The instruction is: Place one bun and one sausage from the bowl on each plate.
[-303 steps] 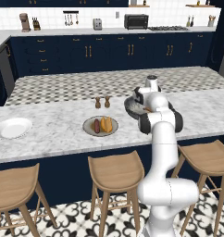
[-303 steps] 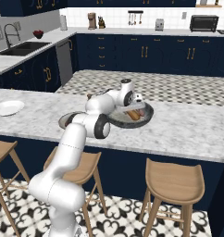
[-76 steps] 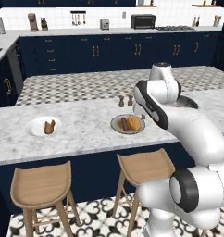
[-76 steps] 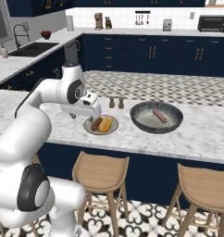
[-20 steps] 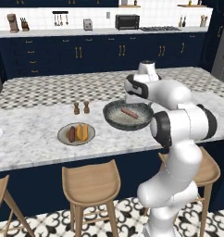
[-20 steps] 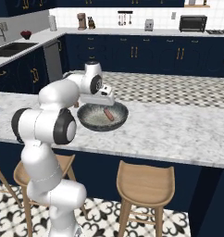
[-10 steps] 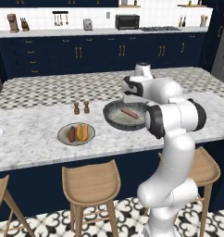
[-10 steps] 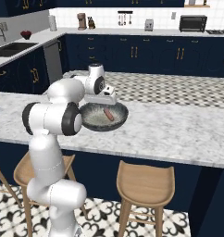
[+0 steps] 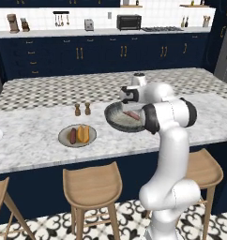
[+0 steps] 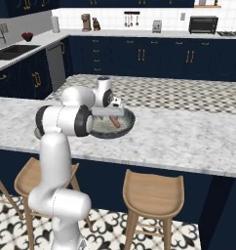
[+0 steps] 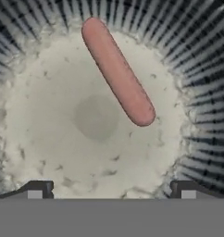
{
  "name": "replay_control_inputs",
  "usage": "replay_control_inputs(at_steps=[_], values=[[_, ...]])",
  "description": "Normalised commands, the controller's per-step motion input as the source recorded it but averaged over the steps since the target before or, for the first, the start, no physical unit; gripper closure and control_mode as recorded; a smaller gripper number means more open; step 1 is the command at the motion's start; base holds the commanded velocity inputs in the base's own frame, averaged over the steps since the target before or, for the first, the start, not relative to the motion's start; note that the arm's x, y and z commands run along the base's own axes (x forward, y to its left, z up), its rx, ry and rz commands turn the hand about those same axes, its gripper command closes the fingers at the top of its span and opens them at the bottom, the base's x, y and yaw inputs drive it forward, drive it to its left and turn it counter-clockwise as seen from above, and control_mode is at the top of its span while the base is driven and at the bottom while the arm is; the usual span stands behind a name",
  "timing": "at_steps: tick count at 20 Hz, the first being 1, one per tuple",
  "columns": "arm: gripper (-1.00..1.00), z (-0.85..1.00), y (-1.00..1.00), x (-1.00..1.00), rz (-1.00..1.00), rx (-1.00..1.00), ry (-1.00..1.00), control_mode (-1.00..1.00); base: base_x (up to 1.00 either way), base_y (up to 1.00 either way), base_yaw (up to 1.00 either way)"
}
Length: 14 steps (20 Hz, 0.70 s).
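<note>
Since a second ago the end effector (image 11: 111,187) has dropped closer over the bowl (image 11: 197,69), fingers spread wide and seemingly empty; align them across the sausage (image 11: 117,71) middle before closing.

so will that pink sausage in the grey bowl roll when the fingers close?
Probably: the smooth pink sausage is a rounded cylinder lying loose on the speckled floor of the dark-grey bowl. Its glossy-looking skin may slip. The gripper hangs above, apart from it.
</note>
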Motion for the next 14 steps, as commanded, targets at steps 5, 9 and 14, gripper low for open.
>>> replay_control_inputs(at_steps=[5, 9, 14], values=[[-1.00, -0.46, -0.17, 0.31, 0.31, -0.01, 0.00, -1.00, 0.00, 0.00, 0.00], [-1.00, -0.22, -0.07, 0.43, 0.20, 0.00, 0.00, -1.00, 0.00, 0.00, 0.00], [-1.00, -0.11, 0.00, 0.29, 0.08, -0.01, 0.00, -1.00, 0.00, 0.00, 0.00]])
